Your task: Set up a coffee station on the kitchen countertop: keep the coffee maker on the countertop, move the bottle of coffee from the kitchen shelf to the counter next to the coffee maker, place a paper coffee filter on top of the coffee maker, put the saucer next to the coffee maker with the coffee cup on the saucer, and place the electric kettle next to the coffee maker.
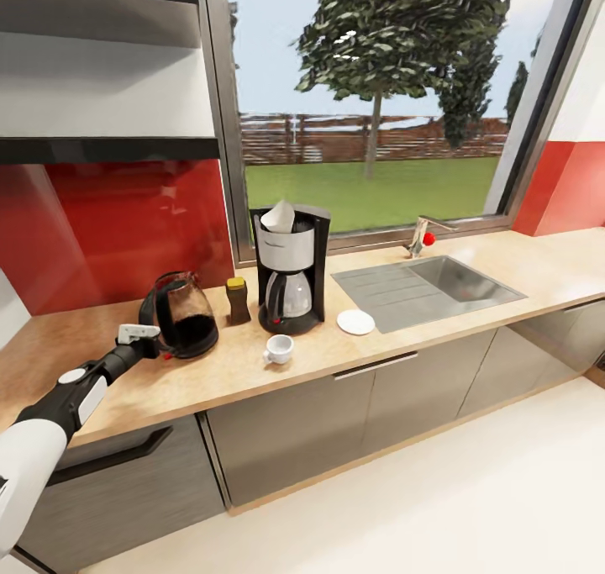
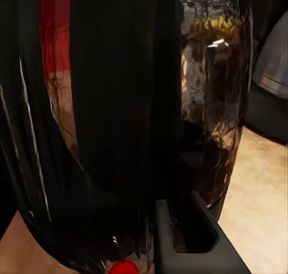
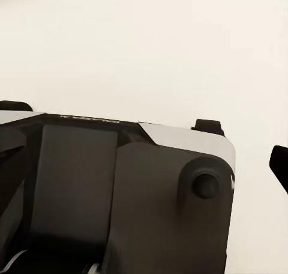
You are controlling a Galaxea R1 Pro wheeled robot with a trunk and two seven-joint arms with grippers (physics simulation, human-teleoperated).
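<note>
Kettle [image 1: 183, 315], rounded dark glass with a big black loop handle, is standing on the light-wood countertop [image 1: 470, 322], left of the coffee maker [image 1: 290, 273] with the coffee bottle [image 1: 238, 299] between them. The left gripper [image 1: 148, 340] is sitting right at the kettle's handle. In the left wrist view the handle and glass body [image 2: 210, 106] are crowding the lens and one finger [image 2: 198, 238] is showing beside the base. Whether the jaws are clamped on the handle or spread around it, I cannot tell.

Judging by the layout, the step in hand is setting the kettle down beside the coffee maker. Doing it well probably means keeping the base flat on the wood, letting go gently, and backing the arm straight away so the finger is not catching the loop and tipping the kettle toward the bottle.

A white paper filter [image 1: 280, 216] is resting in the top of the coffee maker. The glass carafe [image 1: 290, 295] is sitting in the machine; its contents are unclear. The white cup [image 1: 278, 350] is standing on the bare counter in front of the machine, looking empty. The white saucer [image 1: 356, 322] is lying apart from it, near the steel sink [image 1: 437, 287], with nothing on it. The right gripper's state cannot be told from the right wrist view.
</note>
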